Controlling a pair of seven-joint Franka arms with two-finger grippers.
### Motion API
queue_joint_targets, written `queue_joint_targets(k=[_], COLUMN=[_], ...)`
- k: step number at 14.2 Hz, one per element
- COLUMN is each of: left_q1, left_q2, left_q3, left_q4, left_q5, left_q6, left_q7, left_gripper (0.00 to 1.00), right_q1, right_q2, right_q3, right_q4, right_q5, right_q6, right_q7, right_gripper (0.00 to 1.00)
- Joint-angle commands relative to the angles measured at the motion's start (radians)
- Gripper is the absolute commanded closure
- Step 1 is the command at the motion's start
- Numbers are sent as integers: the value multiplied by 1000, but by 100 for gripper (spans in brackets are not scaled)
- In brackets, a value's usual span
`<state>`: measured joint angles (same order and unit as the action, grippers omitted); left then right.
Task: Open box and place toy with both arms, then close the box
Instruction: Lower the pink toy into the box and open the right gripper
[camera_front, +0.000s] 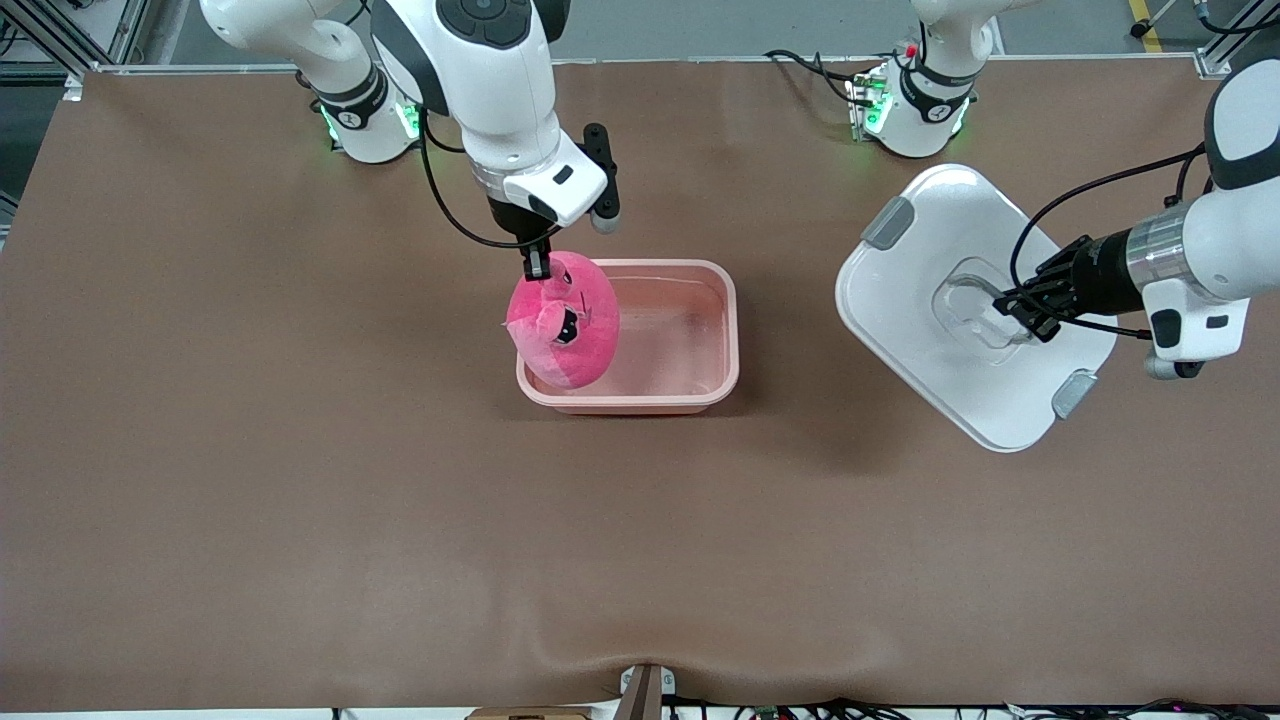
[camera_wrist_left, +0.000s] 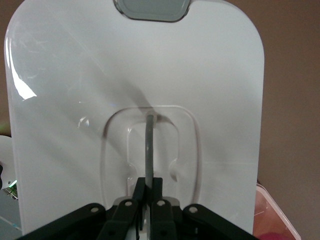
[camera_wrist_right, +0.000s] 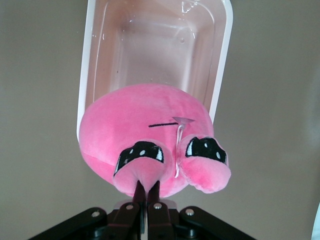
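Through the right wrist camera I see the right arm's black two-finger gripper (camera_wrist_right: 147, 192) with its fingers pinched together on a fold of the round bright pink plush toy (camera_wrist_right: 145, 135). The toy's two dark sleepy eyes and its snout face the camera. The toy hangs over one end of the open pale pink rounded rectangular plastic box (camera_wrist_right: 155, 55). Brown table covering (camera_wrist_right: 40, 100) flanks the box.
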<state>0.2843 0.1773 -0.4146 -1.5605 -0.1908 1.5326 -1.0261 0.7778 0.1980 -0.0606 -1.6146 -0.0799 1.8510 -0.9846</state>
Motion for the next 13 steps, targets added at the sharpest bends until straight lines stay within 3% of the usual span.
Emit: queue_joint_targets(k=[1,5,7,9,13], left_q1=[6,4,6,6,6], left_q2=[-27,-27,-27,-30,-30], left_q3=[-4,-18,-18,-18,-19], left_q4=[-23,-27,-29,-30,-30], left_q5=[-21,-22,-22,-22,-22], left_q6=[-3,-2,-2,-2,-3], left_q7=[-2,-2,-2,-2,-3], left_gripper=[100,100,100,100,100], right_q1=[-11,-11,-11,-12,-29], right_q2=[3,3,3,3,0], right_q3=[-1,-1,-2,-2,-5], right_q4=[4,1,2,2,4], right_q5=[-6,-6,-6,-6,-6], right_q6=[2,-3,-4,-6,-7], right_q7=[-29,-22,-9,-9,-25], right_gripper=[100,100,38,3,0])
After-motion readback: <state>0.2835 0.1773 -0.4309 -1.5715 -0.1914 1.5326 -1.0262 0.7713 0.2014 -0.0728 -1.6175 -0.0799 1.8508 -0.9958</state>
